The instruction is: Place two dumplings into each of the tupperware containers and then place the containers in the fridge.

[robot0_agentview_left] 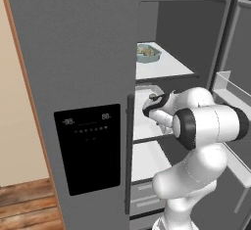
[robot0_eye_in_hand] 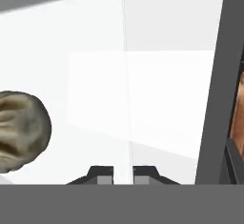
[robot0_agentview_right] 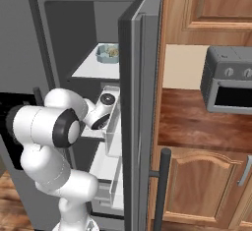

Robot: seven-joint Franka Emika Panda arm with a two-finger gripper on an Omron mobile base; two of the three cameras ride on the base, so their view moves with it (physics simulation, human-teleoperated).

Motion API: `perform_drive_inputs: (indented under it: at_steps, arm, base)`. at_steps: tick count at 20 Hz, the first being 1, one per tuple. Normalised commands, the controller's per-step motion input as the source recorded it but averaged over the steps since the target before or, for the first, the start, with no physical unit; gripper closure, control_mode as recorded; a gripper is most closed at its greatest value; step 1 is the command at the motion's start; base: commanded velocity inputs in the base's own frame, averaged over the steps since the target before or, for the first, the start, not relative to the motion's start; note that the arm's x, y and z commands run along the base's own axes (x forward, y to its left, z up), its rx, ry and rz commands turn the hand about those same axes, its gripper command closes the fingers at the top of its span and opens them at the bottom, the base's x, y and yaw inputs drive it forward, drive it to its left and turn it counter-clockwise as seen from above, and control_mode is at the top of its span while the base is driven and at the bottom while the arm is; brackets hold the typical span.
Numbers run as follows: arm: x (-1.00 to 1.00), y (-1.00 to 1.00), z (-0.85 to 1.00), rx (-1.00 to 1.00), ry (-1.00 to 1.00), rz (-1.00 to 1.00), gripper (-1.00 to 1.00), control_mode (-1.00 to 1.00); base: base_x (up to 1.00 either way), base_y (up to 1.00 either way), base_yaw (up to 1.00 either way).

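Note:
The fridge (robot0_agentview_left: pixel 73 53) stands with its right door swung open. On its upper white shelf sits the light blue octagonal tupperware container (robot0_agentview_left: pixel 148 53) (robot0_agentview_right: pixel 108 53) with dumplings (robot0_agentview_left: pixel 144 51) inside. One shelf lower lies the white-grey rectangular container (robot0_agentview_left: pixel 146 89). My gripper (robot0_agentview_left: pixel 148 108) (robot0_eye_in_hand: pixel 122 174) reaches into that shelf and is shut on the tray's thin wall (robot0_eye_in_hand: pixel 125 99), which runs up between the fingertips in the hand view. A tan crimped dumpling (robot0_eye_in_hand: pixel 21 130) lies inside the tray at that view's left.
The open fridge door (robot0_agentview_right: pixel 140 102) with clear bins (robot0_agentview_left: pixel 230 89) hangs right of my arm. The shut left door carries a black dispenser panel (robot0_agentview_left: pixel 88 146). Drawers (robot0_agentview_left: pixel 144 195) sit below the shelves. A steel oven (robot0_agentview_right: pixel 229 80) rests on a wooden counter (robot0_agentview_right: pixel 197 122) further right.

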Motion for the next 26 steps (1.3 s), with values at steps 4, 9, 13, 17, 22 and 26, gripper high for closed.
perform_drive_inputs:
  at_steps: [4,9,13,17,22,26]
  arm:
    - [0.36,-0.36,-0.09,0.00,0.00,0.00,1.00,-1.00]
    - [0.51,-0.08,-0.19,0.00,0.00,0.00,1.00,-1.00]
    - [0.36,-0.06,-0.33,0.00,0.00,0.00,1.00,-1.00]
    - [0.00,-0.01,-0.02,0.00,0.00,0.00,1.00,-1.00]
    - [0.00,0.00,0.00,0.00,-0.03,0.00,-1.00,-1.00]
    - [0.00,0.00,0.14,0.00,-0.17,0.00,-1.00,-1.00]
  base:
    - [0.00,0.00,0.00]
    - [0.00,0.00,0.00]
    - [0.00,0.00,0.00]
    - [0.00,0.00,0.00]
    - [0.00,0.00,0.00]
    - [0.00,0.00,0.00]
